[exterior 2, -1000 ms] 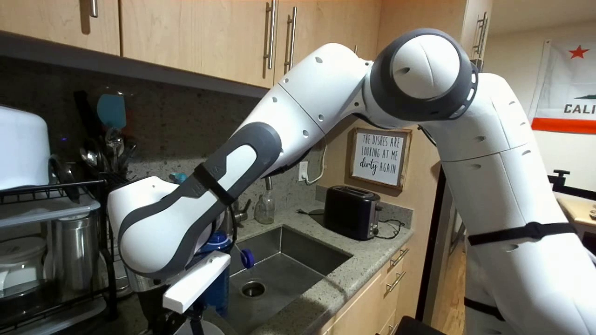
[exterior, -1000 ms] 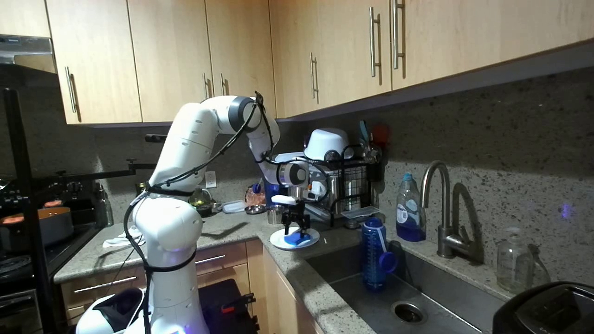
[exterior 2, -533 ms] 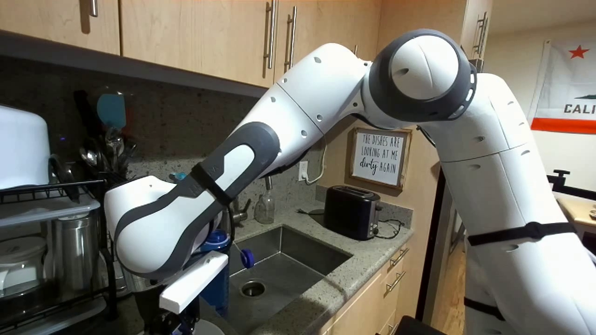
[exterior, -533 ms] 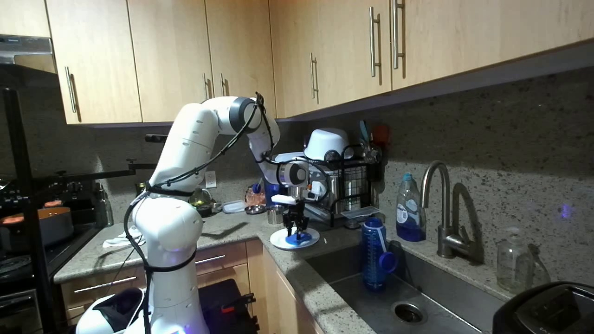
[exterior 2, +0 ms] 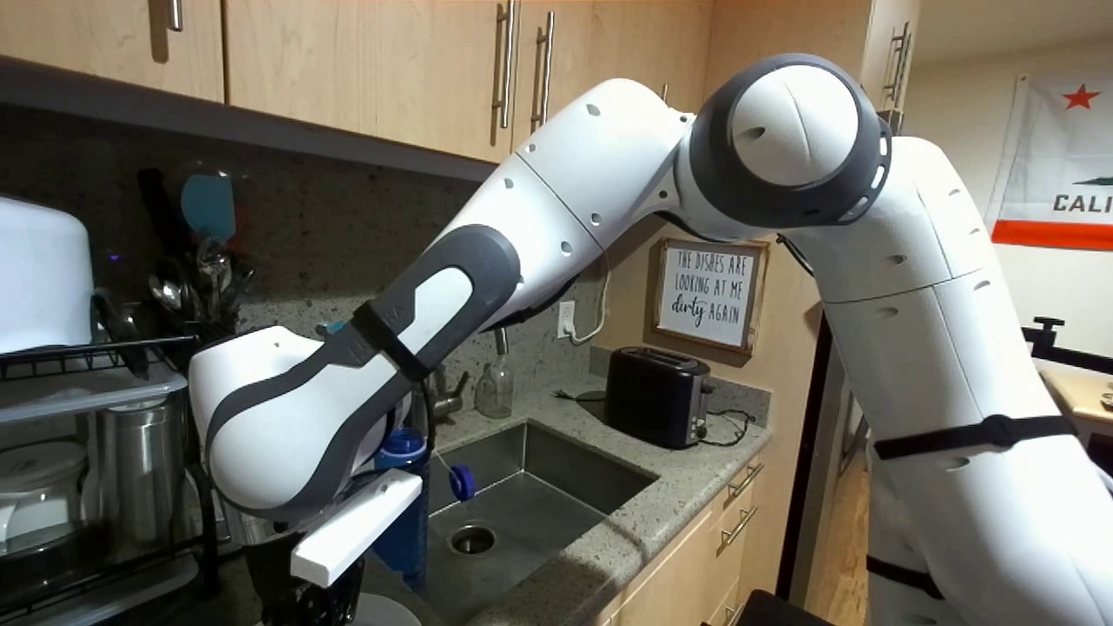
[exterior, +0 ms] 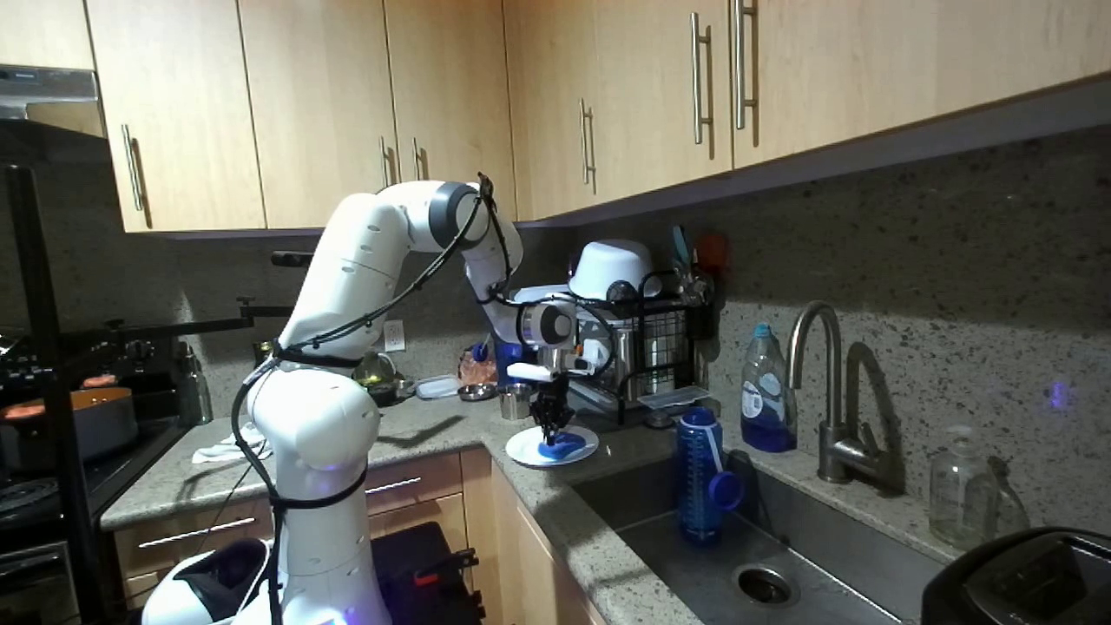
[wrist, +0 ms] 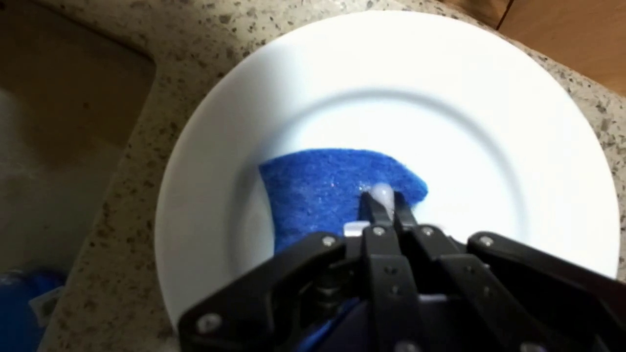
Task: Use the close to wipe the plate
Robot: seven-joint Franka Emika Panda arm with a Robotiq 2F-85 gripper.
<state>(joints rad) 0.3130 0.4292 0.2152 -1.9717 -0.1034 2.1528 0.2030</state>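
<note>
A white plate (wrist: 391, 54) lies on the speckled counter, close to the sink's corner. On it rests the blue cloth (wrist: 313, 190), its edges curved and drawn in toward my fingers; in an exterior view the cloth (exterior: 566, 444) looks bunched. My gripper (wrist: 384, 196) points down at the plate, its jaws shut on the cloth's right part in the wrist view. A small whitish bead shows between the fingertips; what it is I cannot tell. The pinched fabric itself is hidden behind the fingers. Only part of the plate (exterior 2: 383, 610) shows at an exterior view's bottom edge.
A blue bottle (exterior: 697, 473) stands in the steel sink (exterior: 664, 564) beside the plate. Behind the gripper are a metal cup (exterior: 515, 402) and a loaded black dish rack (exterior: 640, 395). The faucet (exterior: 831, 391) and soap bottle (exterior: 767, 399) stand behind the sink.
The fingers have come together from wide open, and the cloth has gone from flat and squarish to bunched. The arm has shifted only slightly.
</note>
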